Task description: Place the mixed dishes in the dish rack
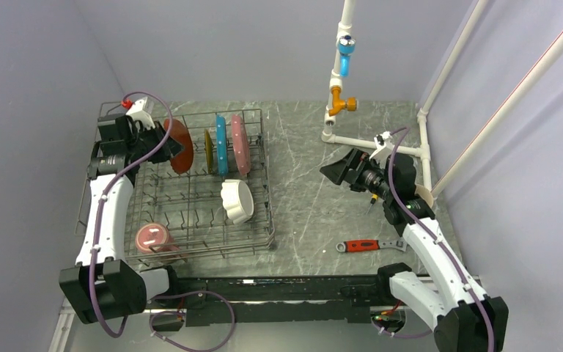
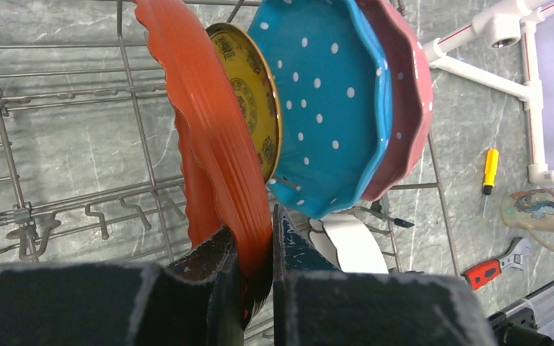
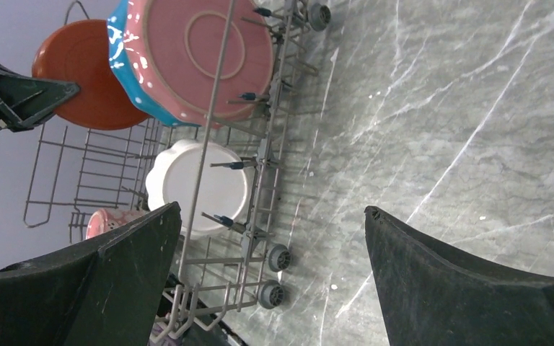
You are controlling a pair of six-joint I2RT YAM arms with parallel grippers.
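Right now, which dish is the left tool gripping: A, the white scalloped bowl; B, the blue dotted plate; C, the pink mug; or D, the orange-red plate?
D: the left tool is pinched shut on the rim of the orange-red plate, one finger on each face.

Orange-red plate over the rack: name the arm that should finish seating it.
Left. The left gripper is shut on the orange-red plate at its rim, holding it upright over the dish rack. The right gripper hangs open and empty above the table, right of the rack.
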